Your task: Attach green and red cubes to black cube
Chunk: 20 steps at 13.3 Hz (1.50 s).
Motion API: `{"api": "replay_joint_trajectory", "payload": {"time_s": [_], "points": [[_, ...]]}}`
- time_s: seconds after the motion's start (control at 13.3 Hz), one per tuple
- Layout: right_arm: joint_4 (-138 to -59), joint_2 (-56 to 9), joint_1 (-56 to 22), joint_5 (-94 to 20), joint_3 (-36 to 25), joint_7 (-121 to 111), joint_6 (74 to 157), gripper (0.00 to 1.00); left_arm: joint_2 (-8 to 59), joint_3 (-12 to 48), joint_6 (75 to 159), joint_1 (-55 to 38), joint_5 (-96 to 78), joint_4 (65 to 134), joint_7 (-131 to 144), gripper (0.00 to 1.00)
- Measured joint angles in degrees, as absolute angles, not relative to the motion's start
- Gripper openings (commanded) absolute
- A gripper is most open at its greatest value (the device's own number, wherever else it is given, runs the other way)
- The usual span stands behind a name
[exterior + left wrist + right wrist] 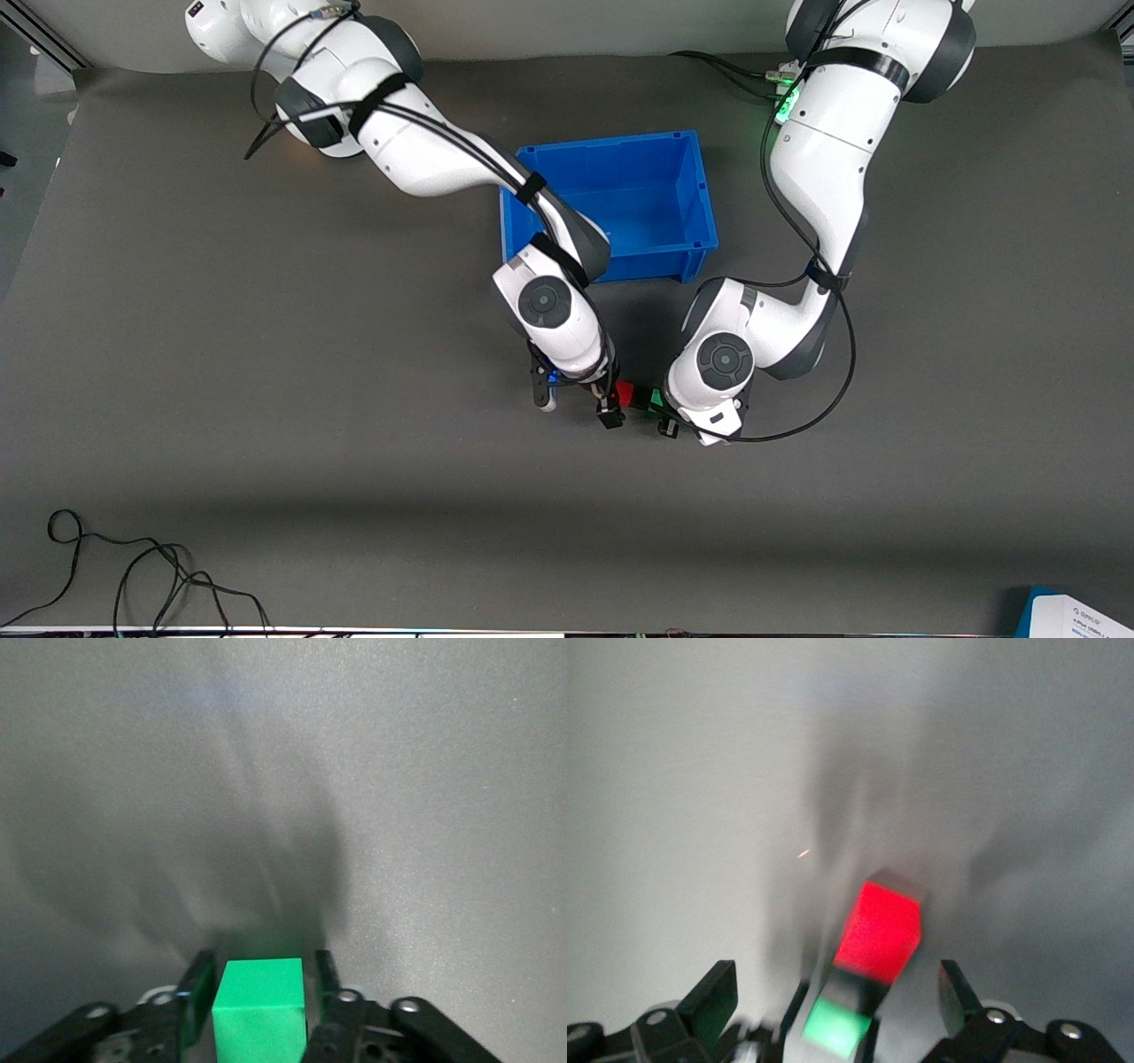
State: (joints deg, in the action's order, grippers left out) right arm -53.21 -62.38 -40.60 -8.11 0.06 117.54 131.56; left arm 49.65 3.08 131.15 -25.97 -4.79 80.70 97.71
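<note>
The red cube [625, 394], black cube [640, 397] and green cube [656, 398] sit in one touching row, nearer the front camera than the blue bin. My left gripper [666, 424] is half open around the green cube [260, 1005], with a finger on each side of it [260, 979]. The right wrist view shows the row end on: red cube [878, 933], black cube [858, 986], green cube [837, 1028]. My right gripper [835, 997] is open wide, its fingers apart from the cubes. In the front view it [576, 409] is beside the red end.
The blue bin [611, 266] stands just farther from the front camera than both grippers. A loose black cable [133, 576] lies near the front edge toward the right arm's end. A white and blue object [1076, 616] pokes in at the front corner toward the left arm's end.
</note>
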Motion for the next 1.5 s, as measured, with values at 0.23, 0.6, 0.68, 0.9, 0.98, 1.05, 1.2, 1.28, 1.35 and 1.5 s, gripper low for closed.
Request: {"api": "replay_joint_trajectory", "payload": {"time_s": [0.23,0.6,0.68,0.9,0.98,1.05,1.2,1.28,1.35,1.5], "points": [[-55.5,-57.7,-38.4,-8.0,-0.2,106.1,128.0,1.0,49.6,2.5,125.7,-25.9,-4.7,76.8,97.7,1.0],[-62.1,-51.2,-32.5,-8.0,-0.2,78.7,120.1,1.0,45.9,-1.9,108.5,-23.7,-3.1,65.9,94.3,1.0],[-62.4,-49.8,-31.4,-8.0,-0.3,75.9,117.7,1.0,44.1,-2.1,106.8,-22.8,-3.0,64.9,92.7,1.0],[-64.2,-44.9,-26.8,-8.0,-0.4,61.9,111.6,1.0,38.0,-2.2,102.2,-19.9,-1.5,63.8,88.3,1.0],[-66.0,-42.8,-24.7,-8.0,-0.5,56.3,110.7,1.0,35.9,-2.2,99.8,-19.2,-0.6,63.8,85.4,1.0],[-68.2,-40.5,-22.9,-7.9,-0.6,51.0,110.2,1.0,34.1,-2.2,97.6,-18.8,-0.2,63.8,82.1,1.0],[-74.6,-34.8,-20.5,-8.0,-2.1,41.2,110.0,1.0,30.7,-2.3,93.4,-17.6,0.3,63.8,75.1,1.0],[-78.1,-31.4,-19.8,-8.0,-3.2,37.0,110.0,1.0,29.1,-2.4,91.2,-16.5,0.4,63.8,70.9,1.0],[-81.6,-27.9,-19.2,-8.0,-4.4,33.0,109.9,1.0,27.6,-2.4,88.6,-15.3,0.5,63.8,65.8,1.0],[-87.8,-21.3,-18.9,-8.0,-7.2,25.8,109.7,1.0,24.6,-2.5,83.5,-12.1,0.5,63.8,55.5,1.0]]}}
